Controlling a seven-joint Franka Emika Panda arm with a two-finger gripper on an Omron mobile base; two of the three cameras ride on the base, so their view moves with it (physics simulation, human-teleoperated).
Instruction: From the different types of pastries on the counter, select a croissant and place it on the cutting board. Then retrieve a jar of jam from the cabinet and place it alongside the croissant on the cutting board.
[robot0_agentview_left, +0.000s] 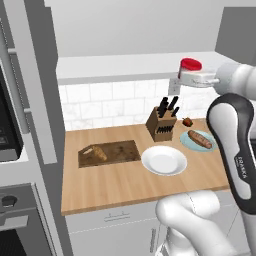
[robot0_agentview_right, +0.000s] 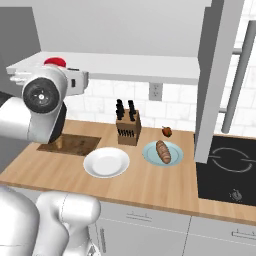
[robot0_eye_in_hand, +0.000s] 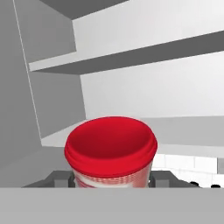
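The jar of jam (robot0_eye_in_hand: 111, 148), red-lidded with a pale band, sits between my gripper's (robot0_eye_in_hand: 111, 179) two fingers, which press on its sides. Seen from the base, the jar (robot0_agentview_left: 190, 64) (robot0_agentview_right: 55, 62) is in the air in front of the cabinet's white shelf (robot0_agentview_left: 115, 67), with the gripper (robot0_agentview_left: 192, 76) shut on it from the front. Its base does not rest on the shelf. The golden-brown croissant (robot0_agentview_left: 95, 152) lies on the left part of the dark cutting board (robot0_agentview_left: 112, 152) on the counter (robot0_agentview_left: 125, 187). My arm hides part of the board (robot0_agentview_right: 80, 145) in the right base view.
A round white plate (robot0_agentview_left: 164, 160) lies right of the board, and a knife block (robot0_agentview_left: 162, 125) stands behind it. The reddish oblong pastry (robot0_agentview_left: 200, 139) lies on a pale blue plate, with the tiny dark red-topped pastry (robot0_agentview_left: 187, 121) behind it. A black cooktop (robot0_agentview_right: 230, 170) is at the right.
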